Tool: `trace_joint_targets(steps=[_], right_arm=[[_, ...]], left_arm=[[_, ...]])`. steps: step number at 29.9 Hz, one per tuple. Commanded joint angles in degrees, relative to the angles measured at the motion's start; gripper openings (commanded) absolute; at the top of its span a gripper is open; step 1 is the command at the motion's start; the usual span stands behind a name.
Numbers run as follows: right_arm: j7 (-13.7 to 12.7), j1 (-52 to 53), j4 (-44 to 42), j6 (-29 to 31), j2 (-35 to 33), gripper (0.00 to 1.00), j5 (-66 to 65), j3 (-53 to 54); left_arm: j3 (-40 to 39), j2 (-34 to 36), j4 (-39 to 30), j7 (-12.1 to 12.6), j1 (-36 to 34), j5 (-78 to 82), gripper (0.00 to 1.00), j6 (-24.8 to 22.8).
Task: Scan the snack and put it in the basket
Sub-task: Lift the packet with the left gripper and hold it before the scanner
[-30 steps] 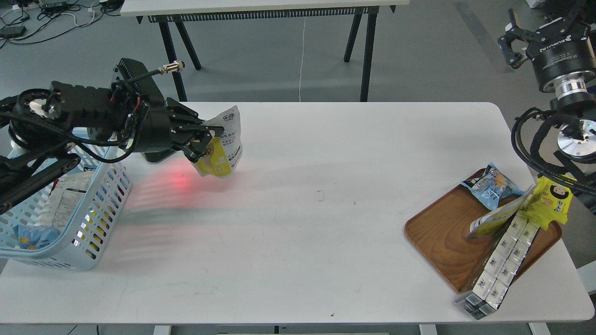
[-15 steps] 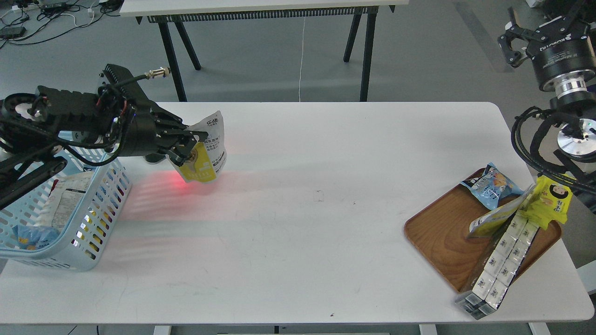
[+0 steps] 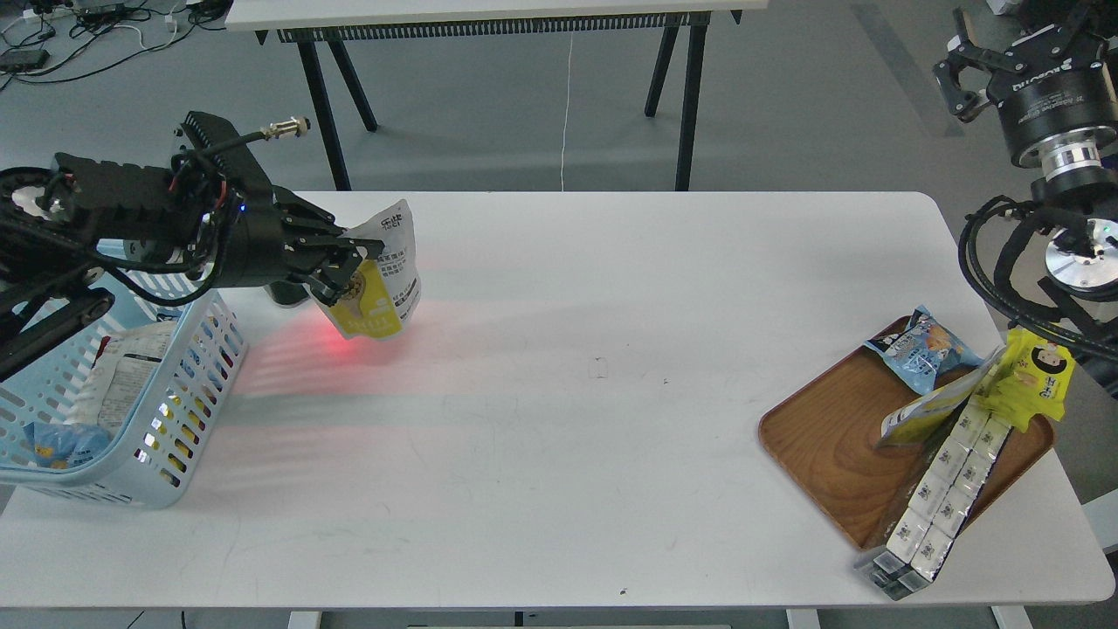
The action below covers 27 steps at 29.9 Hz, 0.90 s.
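Observation:
My left gripper (image 3: pixel 354 262) is shut on the snack (image 3: pixel 384 279), a silver-white pouch with a yellow panel and dark text. It holds the pouch above the table, over a red glow of scanner light (image 3: pixel 336 336). The light blue basket (image 3: pixel 196 384) stands at the table's left edge, just left of and below the pouch, with several packs inside. My right gripper (image 3: pixel 1004 52) is raised off the table at the far upper right, open and empty.
A brown wooden tray (image 3: pixel 830 445) at the right front holds a blue snack bag (image 3: pixel 921 349), a bright yellow pack with a cartoon face (image 3: pixel 1039 371), a flat pouch and a long boxed pack (image 3: pixel 939 485) that overhangs its edge. Another table stands behind.
My left gripper has moved left toward the basket with the pouch in it. The red glow on the table stayed in about the same spot. The right arm barely moved.

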Motion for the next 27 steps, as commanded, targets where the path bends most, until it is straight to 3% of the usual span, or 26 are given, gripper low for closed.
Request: trace_joint_targets(steps=[1,27], right_arm=[[0.0,0.0,0.0,0.0,0.0,0.99,0.0,0.0],[0.0,0.8,0.0,0.0,0.9,0.99,0.0,0.0]], left_arm=[[-0.2,0.0,-0.1,-0.3,-0.2,0.0,0.00,0.0],[0.0,-0.8,1.6,1.0,-0.4,0.0,0.00,-1.1]])
